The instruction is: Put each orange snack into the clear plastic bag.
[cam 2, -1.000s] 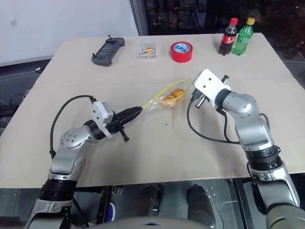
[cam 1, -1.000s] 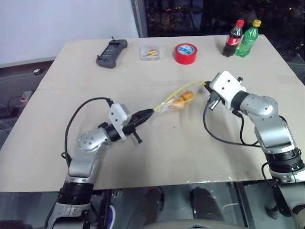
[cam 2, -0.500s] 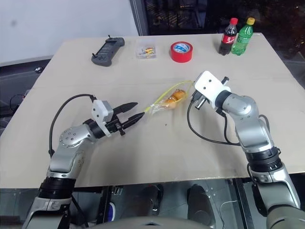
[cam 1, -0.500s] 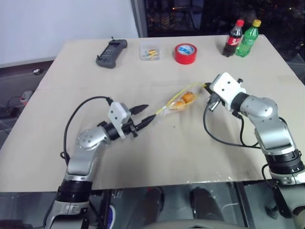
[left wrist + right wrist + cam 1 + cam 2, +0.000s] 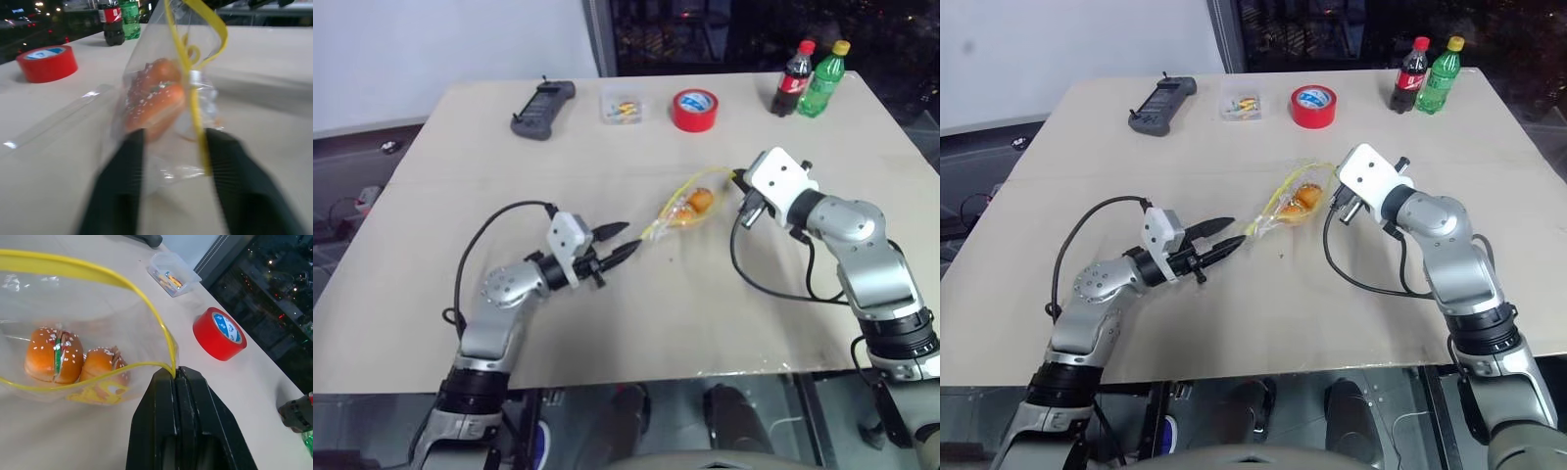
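I read this as a robot lab or test room, not a home. My work surface is one big bare beige table (image 5: 636, 313) on a dark floor, plain white wall (image 5: 450, 39) far left, dark window glass (image 5: 724, 29) far right with night lights beyond. A black handheld controller (image 5: 543, 109) lies at the far edge.

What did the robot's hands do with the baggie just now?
The left gripper let go of the clear plastic bag's corner: its fingers were shut on it, now they stand open just short of it. The bag's loose end swung a little toward the right gripper, which kept pinching the yellow rim. Both orange snacks stayed inside.
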Motion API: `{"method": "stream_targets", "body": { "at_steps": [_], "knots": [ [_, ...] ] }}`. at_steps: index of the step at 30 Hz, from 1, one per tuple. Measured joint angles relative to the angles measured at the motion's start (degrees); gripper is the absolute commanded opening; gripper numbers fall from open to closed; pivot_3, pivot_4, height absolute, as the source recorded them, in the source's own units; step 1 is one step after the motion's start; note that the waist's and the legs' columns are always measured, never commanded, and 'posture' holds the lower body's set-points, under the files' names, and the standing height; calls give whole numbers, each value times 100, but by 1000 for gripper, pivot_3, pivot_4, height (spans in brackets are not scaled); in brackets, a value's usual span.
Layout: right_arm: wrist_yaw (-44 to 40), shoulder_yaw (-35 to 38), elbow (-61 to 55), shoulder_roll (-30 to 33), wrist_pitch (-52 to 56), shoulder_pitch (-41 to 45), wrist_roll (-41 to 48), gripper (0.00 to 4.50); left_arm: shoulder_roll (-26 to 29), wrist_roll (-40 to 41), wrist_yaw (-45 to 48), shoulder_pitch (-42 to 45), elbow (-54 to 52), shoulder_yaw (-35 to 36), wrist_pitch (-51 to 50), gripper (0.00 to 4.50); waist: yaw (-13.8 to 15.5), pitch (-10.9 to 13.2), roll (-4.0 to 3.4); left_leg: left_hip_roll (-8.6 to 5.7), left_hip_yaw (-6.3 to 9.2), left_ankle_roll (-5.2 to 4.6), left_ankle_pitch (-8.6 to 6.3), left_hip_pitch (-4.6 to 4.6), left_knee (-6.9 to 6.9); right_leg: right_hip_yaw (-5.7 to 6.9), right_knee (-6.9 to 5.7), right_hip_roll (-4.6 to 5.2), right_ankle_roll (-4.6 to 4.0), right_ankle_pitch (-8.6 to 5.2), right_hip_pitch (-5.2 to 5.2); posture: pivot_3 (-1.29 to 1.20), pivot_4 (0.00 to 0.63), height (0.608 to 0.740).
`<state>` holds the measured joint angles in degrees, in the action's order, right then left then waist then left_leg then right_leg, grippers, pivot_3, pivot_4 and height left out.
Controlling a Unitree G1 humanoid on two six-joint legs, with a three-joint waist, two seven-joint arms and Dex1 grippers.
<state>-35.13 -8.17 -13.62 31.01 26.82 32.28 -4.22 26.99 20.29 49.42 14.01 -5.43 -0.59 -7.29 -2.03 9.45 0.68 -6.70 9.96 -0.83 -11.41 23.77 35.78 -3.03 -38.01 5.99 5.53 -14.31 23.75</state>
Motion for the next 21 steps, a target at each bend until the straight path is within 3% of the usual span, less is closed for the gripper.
{"method": "stream_targets", "body": {
  "at_steps": [10,13,19,21],
  "knots": [
    [34,0,-28,0,33,-43,3,0,-61,153,41,92,-67,2,-297,1024,4,0,0,0,0,2,1,0,0,0,0,0,0,0,0,0,150,740],
    [41,0,-67,1,35,-44,2,0,-111,515,122,117,-108,9,-672,1024,-1,0,0,0,0,1,1,0,0,0,0,0,0,0,0,0,150,740],
    [46,0,-135,1,36,-67,3,0,-64,700,160,116,-236,14,-904,3756,2,0,0,0,0,2,1,0,0,0,0,0,0,0,0,0,150,740],
    [46,0,-137,1,38,-82,3,0,-66,704,149,116,-239,17,-928,3756,3,0,0,0,0,3,2,0,0,0,0,0,0,0,0,0,150,740]
  ]
}}
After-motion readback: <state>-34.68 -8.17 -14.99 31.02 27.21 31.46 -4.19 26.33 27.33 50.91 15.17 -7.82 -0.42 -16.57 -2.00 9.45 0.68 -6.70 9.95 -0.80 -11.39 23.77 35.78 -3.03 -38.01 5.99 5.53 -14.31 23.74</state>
